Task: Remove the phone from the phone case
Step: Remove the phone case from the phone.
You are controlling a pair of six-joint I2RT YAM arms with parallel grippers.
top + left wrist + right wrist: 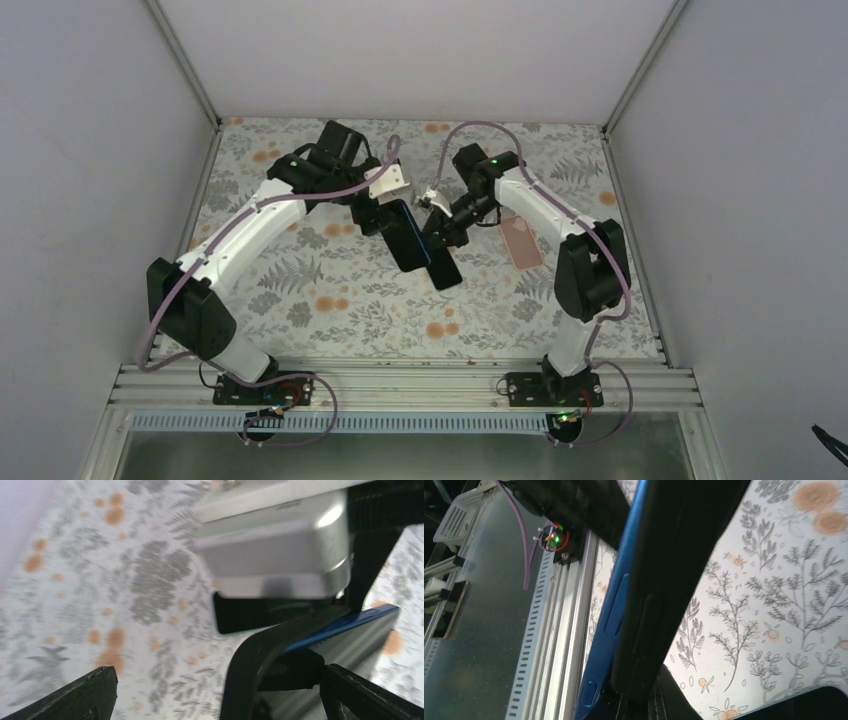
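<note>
A blue phone (606,630) in a black case (664,580) is held above the middle of the table. In the top view the case (405,236) hangs between the two grippers. My right gripper (440,232) is shut on the phone's end, its fingers (674,700) clamped over phone and case. In the left wrist view the case's edge (250,670) is bent away from the phone's blue side (345,622). My left gripper (220,700) stands open, the case edge between its fingers and close to the right finger (365,695). It also shows in the top view (383,220).
A pink flat case or card (522,243) lies on the flowered table (330,300) to the right of the grippers. The right gripper's silver body (275,555) is close below the left gripper. Aluminium rails (400,385) run along the near edge.
</note>
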